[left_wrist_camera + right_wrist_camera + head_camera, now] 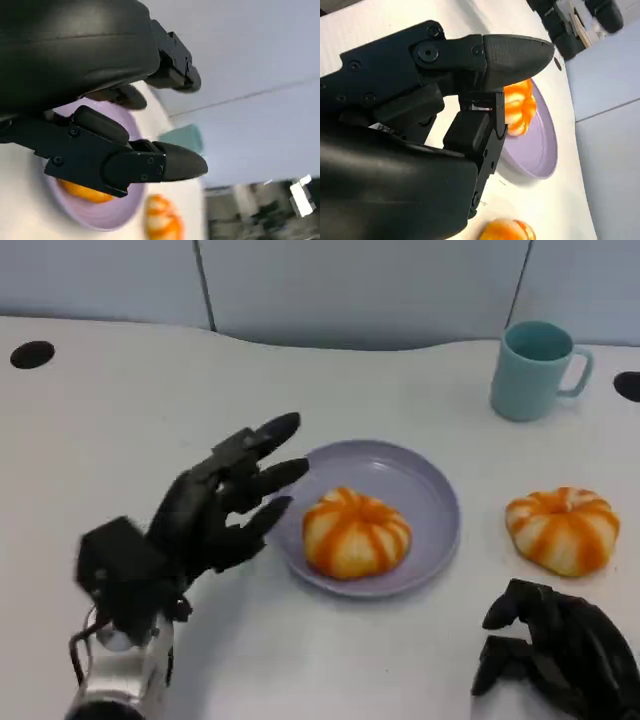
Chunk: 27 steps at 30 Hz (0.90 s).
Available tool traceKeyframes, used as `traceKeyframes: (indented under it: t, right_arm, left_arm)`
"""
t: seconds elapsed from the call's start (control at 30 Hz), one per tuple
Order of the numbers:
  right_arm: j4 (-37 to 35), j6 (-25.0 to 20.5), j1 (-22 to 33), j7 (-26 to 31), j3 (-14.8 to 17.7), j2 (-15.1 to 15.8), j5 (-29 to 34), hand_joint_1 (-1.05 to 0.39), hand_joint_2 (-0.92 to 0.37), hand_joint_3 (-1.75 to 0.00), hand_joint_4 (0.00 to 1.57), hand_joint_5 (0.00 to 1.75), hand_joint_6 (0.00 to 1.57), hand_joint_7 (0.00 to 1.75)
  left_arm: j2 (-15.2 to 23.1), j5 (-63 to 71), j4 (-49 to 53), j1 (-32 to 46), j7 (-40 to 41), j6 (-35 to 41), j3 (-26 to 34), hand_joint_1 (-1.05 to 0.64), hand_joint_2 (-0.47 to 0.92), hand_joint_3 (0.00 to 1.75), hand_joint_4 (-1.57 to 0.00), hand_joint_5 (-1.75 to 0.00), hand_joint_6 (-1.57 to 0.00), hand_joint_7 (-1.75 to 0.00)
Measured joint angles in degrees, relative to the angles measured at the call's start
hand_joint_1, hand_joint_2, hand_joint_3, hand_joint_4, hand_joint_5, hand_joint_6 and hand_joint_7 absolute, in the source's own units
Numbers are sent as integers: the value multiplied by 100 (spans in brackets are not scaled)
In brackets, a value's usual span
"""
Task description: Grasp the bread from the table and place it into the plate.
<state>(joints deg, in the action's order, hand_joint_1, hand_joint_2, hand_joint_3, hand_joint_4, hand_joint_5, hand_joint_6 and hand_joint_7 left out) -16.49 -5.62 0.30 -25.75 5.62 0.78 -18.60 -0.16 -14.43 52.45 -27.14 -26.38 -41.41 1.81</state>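
One orange-and-white striped bread roll (356,531) already sits in the lavender plate (425,478), a little toward the plate's near-left side, so for that roll the placing looks done. A second roll of the same kind (563,528) lies on the white surface (120,420) to the right of the plate, apart from its rim, and by the task sentence it appears to be the one left to fetch. The left hand (222,508) hovers just beside the plate's left edge with its fingers (275,473) spread apart and nothing between them, the tips reaching toward the rim; it reads as a hand that has nothing in its hold and is clear of the roll. The right hand (555,645) rests low at the near right, in front of the loose roll and not touching it, its fingers curled downward and inward with nothing in them. A teal mug (535,369) stands at the far right, well behind the loose roll. The next move probably falls to the right hand: it would need to uncurl, reach forward over the loose roll, close round its sides, and carry it left to the plate's free right half.
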Motion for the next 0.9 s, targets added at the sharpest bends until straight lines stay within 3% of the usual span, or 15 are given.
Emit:
traceKeyframes:
  t: [0.03, 0.1, 0.23, 0.4, 0.5, 0.6, 0.7, 0.9]
  right_arm:
    - [11, -24, 0, 7, 0, 0, 0, -42, -92, -42, 123, 107, 111, 104]
    - [21, -51, -8, 16, -2, 3, 1, -43, -92, -42, 124, 108, 112, 104]
    - [-1, -42, -20, -10, 1, 4, -2, -43, -92, -43, 124, 108, 111, 104]
    - [-19, -14, -24, -20, -11, 6, 15, -43, -92, -43, 124, 108, 112, 104]
    - [-26, -3, -23, -20, -18, 5, 25, -42, -92, -43, 125, 106, 114, 100]
    - [-61, 57, -19, -20, -13, 4, 35, -42, -92, -43, 127, 106, 116, 98]
    - [-61, 64, -19, -19, -14, 3, 35, -42, -92, -44, 127, 105, 116, 98]
    - [-33, 59, 5, -14, -12, 2, 33, -42, -92, -44, 127, 104, 116, 97]
  left_arm:
    - [-31, -112, -132, 100, -81, 126, 66, -62, 92, 36, -66, -52, -62, -14]
    - [-74, -361, -458, 277, -220, 474, 185, -55, 92, 31, -67, -76, -72, -17]
    - [-389, -1505, -1820, 1066, -306, 2019, 573, -46, 92, 28, -66, -97, -80, -23]
    - [-490, -1686, -2946, 1921, 88, 3179, 690, -40, 92, 28, -72, -113, -86, -35]
    - [-509, -1685, -3380, 2147, 376, 3615, 750, -34, 91, 33, -70, -131, -64, -84]
    - [-551, -1666, -3704, 2392, 687, 4014, 772, -34, 90, 34, -62, -145, -55, -106]
    - [-561, -1633, -3751, 2541, 900, 4267, 845, -36, 90, 34, -59, -154, -53, -119]
    - [-579, -1531, -3750, 2573, 988, 4286, 938, -38, 91, 35, -62, -158, -56, -124]
